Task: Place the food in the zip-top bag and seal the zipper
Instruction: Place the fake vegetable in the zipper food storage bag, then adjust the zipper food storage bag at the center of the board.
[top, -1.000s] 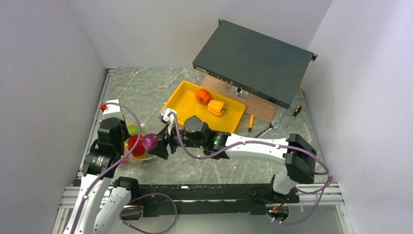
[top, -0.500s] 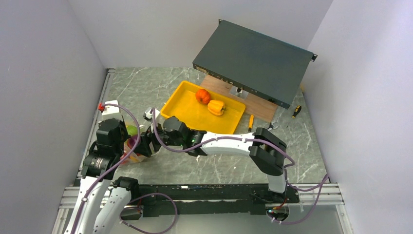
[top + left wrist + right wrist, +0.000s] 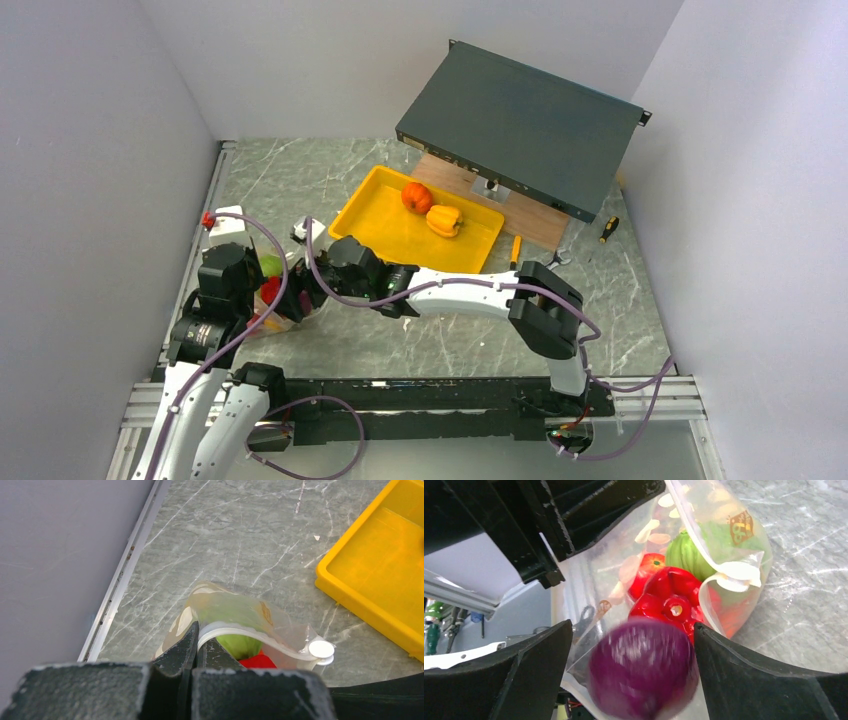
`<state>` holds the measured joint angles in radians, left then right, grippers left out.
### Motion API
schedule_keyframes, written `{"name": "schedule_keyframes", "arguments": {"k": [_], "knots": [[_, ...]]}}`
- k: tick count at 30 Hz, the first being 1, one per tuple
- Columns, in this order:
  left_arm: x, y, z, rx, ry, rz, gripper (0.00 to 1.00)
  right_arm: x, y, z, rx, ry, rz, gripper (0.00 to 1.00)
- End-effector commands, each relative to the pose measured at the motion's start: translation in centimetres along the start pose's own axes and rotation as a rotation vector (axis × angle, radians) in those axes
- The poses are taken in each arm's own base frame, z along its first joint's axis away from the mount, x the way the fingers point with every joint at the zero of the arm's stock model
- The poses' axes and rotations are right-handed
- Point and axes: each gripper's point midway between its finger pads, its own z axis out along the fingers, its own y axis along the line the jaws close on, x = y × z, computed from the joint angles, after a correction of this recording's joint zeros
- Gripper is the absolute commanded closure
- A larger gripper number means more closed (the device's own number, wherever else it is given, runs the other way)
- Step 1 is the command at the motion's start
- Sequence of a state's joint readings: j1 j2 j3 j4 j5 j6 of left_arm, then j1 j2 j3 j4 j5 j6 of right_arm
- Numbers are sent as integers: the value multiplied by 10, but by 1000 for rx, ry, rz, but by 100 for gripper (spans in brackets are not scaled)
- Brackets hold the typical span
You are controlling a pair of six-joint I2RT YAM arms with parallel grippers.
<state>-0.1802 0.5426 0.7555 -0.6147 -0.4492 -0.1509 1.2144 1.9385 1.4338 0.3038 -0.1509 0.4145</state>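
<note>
The clear zip-top bag [image 3: 285, 308] stands open at the left, holding a green round piece [image 3: 686, 552] and red pieces [image 3: 671, 597]. My left gripper [image 3: 196, 640] is shut on the bag's zipper strip [image 3: 250, 635] and holds the mouth up; the white slider [image 3: 320, 650] sits at the strip's far end. My right gripper [image 3: 631, 630] is open at the bag's mouth. A blurred purple round piece [image 3: 644, 672] lies between its spread fingers, with a gap on each side. An orange piece [image 3: 416, 197] and a yellow piece [image 3: 444, 220] lie in the yellow tray [image 3: 385, 235].
A dark flat box [image 3: 520, 128] leans over a wooden board [image 3: 535, 220] behind the tray. A screwdriver [image 3: 515, 250], a spanner [image 3: 545, 267] and a second screwdriver [image 3: 608, 229] lie to the right. The white block [image 3: 230, 222] by the left wall is the camera housing on my left wrist.
My right arm has carried the purple piece left to the bag's mouth. Its jaws now stand apart from the piece, which is motion-blurred. The left gripper kept its hold.
</note>
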Motion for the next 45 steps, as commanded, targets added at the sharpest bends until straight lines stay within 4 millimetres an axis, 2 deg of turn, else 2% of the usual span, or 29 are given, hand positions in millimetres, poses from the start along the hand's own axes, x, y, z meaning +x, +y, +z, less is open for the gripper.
{"name": "schedule_keyframes", "arguments": {"k": [1,6,12,15,17,20,21,23,30,34,37,45], "knots": [[-12,-2,-1,10,-47,-23,100,-30,10,-8,12,-41,-34,8],[-11,-2,-1,9,-45,-23,100,-39,9,-23,37,-67,-51,7],[-11,-2,-1,11,-45,-24,100,-44,-2,-47,131,-70,-45,7],[-11,-2,-1,11,-45,-24,100,-45,-14,-59,201,-87,-23,10],[-11,-2,-1,12,-46,-24,100,-44,-21,-64,225,-86,3,15],[-11,-2,-1,9,-44,-23,100,-39,-31,-66,239,-65,31,35],[-11,-2,-1,11,-44,-24,100,-35,-32,-66,240,-53,30,42],[-11,-2,-1,10,-45,-23,100,-28,-33,-64,234,-30,25,47],[-11,-3,0,13,-42,-22,100,-7,-33,-48,188,37,12,56],[-11,-3,0,12,-42,-21,100,1,-29,-42,158,59,18,57],[-11,-3,0,13,-41,-19,100,5,-31,-39,160,65,19,57],[-10,-3,1,12,-38,-19,100,19,-40,-26,176,85,41,68]]}}
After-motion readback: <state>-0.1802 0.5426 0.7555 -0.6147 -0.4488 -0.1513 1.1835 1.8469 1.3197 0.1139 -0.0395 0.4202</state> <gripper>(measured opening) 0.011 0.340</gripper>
